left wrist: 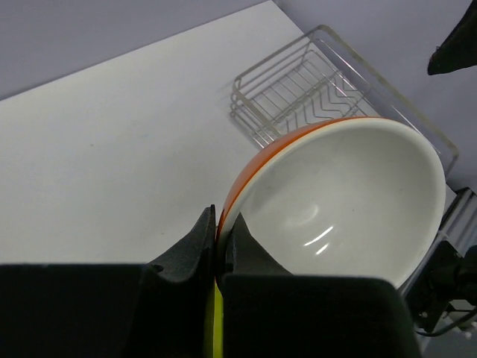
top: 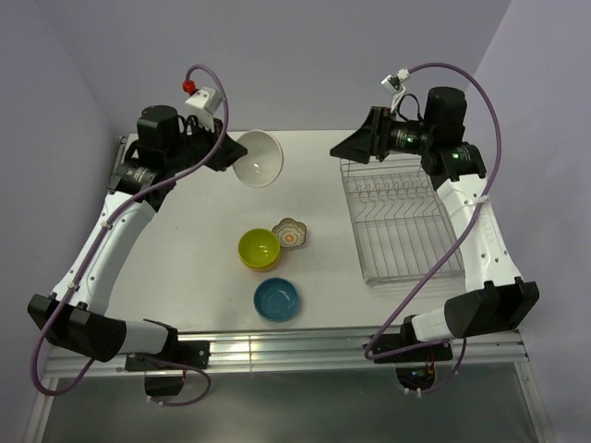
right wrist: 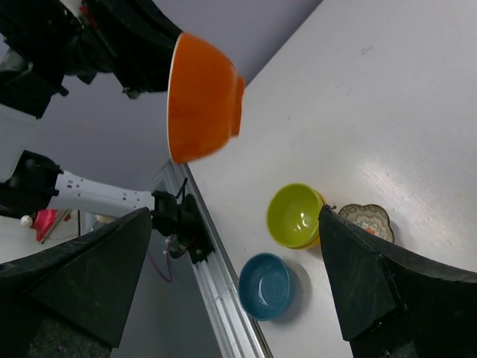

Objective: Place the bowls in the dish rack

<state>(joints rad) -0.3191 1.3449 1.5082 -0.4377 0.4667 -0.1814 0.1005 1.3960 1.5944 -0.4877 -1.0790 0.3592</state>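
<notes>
My left gripper [top: 231, 152] [left wrist: 218, 220] is shut on the rim of a bowl [top: 261, 159] [left wrist: 335, 194] [right wrist: 203, 97] that is orange outside and white inside. It holds the bowl tilted on edge, lifted above the table's back left. A lime-green bowl [top: 259, 248] [right wrist: 294, 215], a blue bowl [top: 276, 299] [right wrist: 266, 286] and a small floral scalloped dish [top: 291, 233] [right wrist: 367, 221] sit mid-table. The silver wire dish rack [top: 402, 221] [left wrist: 298, 89] stands at the right with nothing in it. My right gripper [top: 346, 148] [right wrist: 235, 216] hangs open near the rack's far left corner, holding nothing.
The white table [top: 185, 249] ends at a metal rail [top: 305, 349] along its near edge, where both arm bases are bolted. Lilac walls close in behind and at both sides. The right arm [top: 471, 231] runs along the rack's right side.
</notes>
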